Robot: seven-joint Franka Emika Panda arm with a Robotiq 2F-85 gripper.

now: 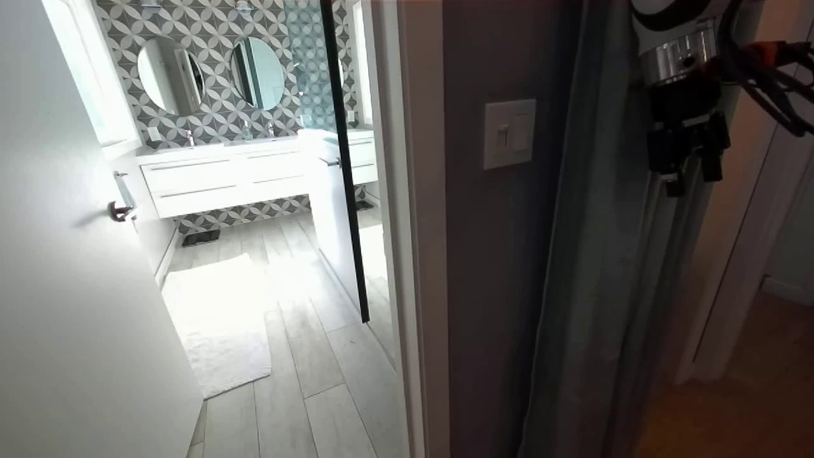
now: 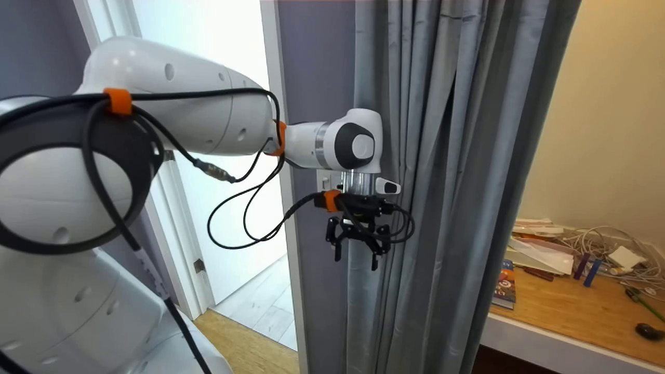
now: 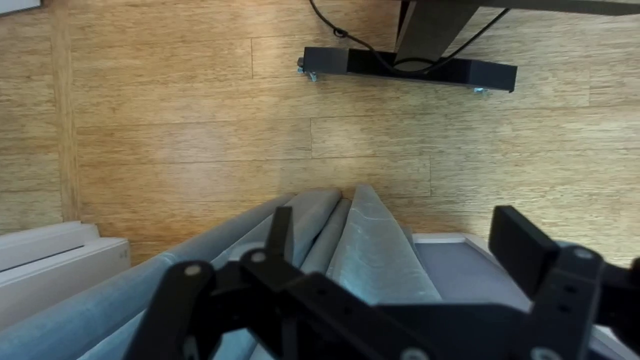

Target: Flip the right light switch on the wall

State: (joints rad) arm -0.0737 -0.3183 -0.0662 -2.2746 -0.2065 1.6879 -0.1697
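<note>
A white plate (image 1: pixel 509 134) is on the grey-mauve wall (image 1: pixel 486 273) in an exterior view. It carries a toggle on its left and a flat rocker, the right light switch (image 1: pixel 523 131), on its right. In an exterior view the plate (image 2: pixel 326 179) shows beside my wrist, its right part mostly hidden. My gripper (image 1: pixel 694 179) points down, empty and open, in front of the curtain and apart from the plate. Its fingers (image 2: pixel 356 259) are spread and hang lower than the plate. In the wrist view the open fingers (image 3: pixel 392 220) hold nothing; the switch is out of view.
A grey curtain (image 1: pixel 585 286) hangs right of the plate and close to my gripper. A white door frame (image 1: pixel 426 254) stands left of it, with an open white door (image 1: pixel 82 286). A cluttered wooden desk (image 2: pixel 576 311) is at the right. A black stand foot (image 3: pixel 325 61) rests on the floor.
</note>
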